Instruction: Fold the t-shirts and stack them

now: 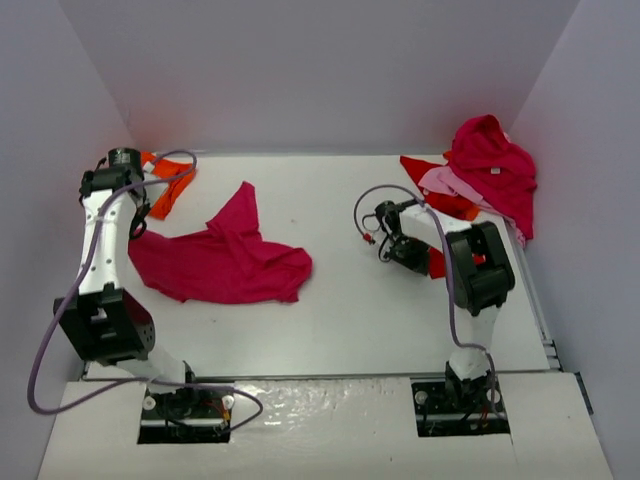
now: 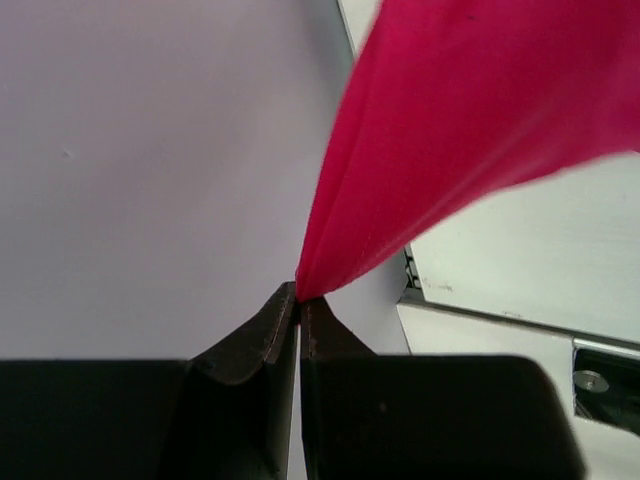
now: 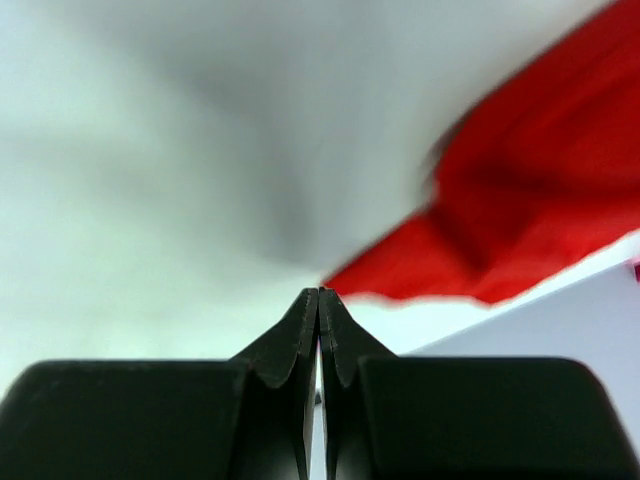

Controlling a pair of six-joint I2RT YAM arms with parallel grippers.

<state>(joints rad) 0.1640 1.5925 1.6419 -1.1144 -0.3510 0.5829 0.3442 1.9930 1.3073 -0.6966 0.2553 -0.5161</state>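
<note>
A crimson t-shirt (image 1: pixel 222 264) lies spread and rumpled on the left-centre of the table. My left gripper (image 1: pixel 136 236) is at its left corner by the left wall. In the left wrist view the gripper (image 2: pixel 299 296) is shut on a pinch of the crimson fabric (image 2: pixel 470 110), which stretches away from the tips. My right gripper (image 1: pixel 392 250) is over the right-centre of the table, shut and empty (image 3: pixel 319 292). A red t-shirt (image 3: pixel 530 190) lies just beyond its tips; from above it shows partly under the arm (image 1: pixel 436 264).
A pile of crimson (image 1: pixel 492 165), pink (image 1: pixel 446 182) and red shirts sits at the back right corner. An orange shirt (image 1: pixel 164 186) lies at the back left by the wall. White walls enclose the table on three sides.
</note>
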